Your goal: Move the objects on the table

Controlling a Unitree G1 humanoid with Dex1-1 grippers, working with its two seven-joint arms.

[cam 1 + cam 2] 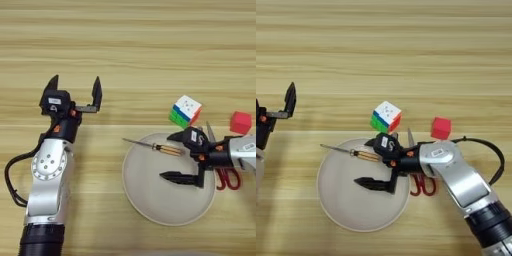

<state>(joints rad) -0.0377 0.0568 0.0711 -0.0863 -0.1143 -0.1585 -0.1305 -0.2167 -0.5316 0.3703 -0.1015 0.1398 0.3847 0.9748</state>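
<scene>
1. Left eye view: Over the beige plate point(150, 200), the right gripper point(172, 156) hangs with fingers spread, empty. The screwdriver point(155, 147) lies across the plate's upper rim, its handle beside the upper finger, likely the next pick. Well left of the plate, the left gripper point(75, 92) waits, fingers apart.

2. Right eye view: Above the plate's upper right rim sits the puzzle cube point(386, 116); the red cube point(441, 128) lies farther right. The red-handled scissors point(421, 182) lie at the plate's right edge, under the arm.

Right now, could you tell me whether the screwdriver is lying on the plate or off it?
Partly on. The screwdriver lies flat across the plate's upper rim, handle over the plate, thin tip out over the table. The right gripper is open over the plate.
</scene>
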